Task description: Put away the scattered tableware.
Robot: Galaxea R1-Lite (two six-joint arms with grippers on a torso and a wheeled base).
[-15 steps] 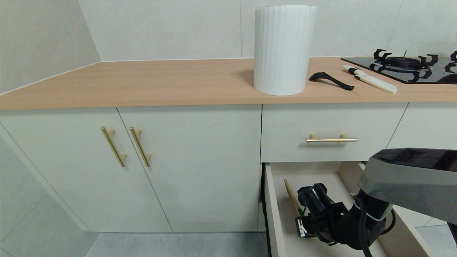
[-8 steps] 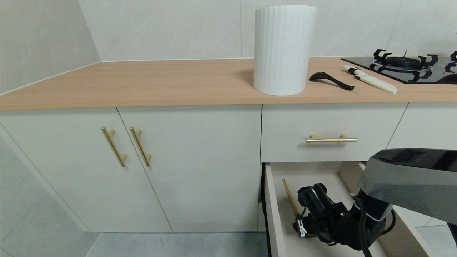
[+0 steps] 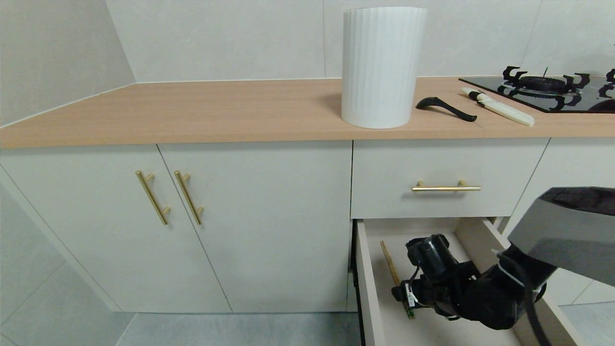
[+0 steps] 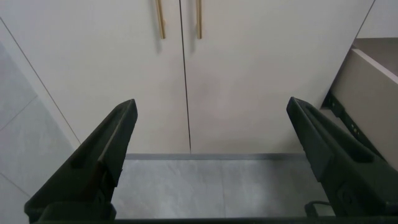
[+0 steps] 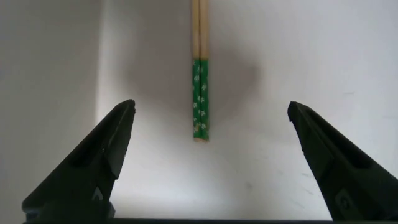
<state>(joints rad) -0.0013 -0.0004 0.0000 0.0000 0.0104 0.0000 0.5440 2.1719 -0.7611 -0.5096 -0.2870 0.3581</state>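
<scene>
Chopsticks (image 3: 390,269), a wooden pair with green patterned ends, lie side by side on the floor of the open lower drawer (image 3: 367,283), close to its left wall. The right end effector (image 5: 210,115) hangs inside the drawer over their green ends, its fingers spread wide apart and touching nothing. The left end effector (image 4: 211,109) is low in front of the closed cabinet doors (image 4: 186,62), its fingers likewise apart and holding nothing. Up on the bench (image 3: 216,108) stand a tall white ribbed container (image 3: 382,67) and, just to its right, a black utensil (image 3: 444,108) and a cream-coloured knife (image 3: 497,108), the knife lying beside the black gas hob (image 3: 543,91).
</scene>
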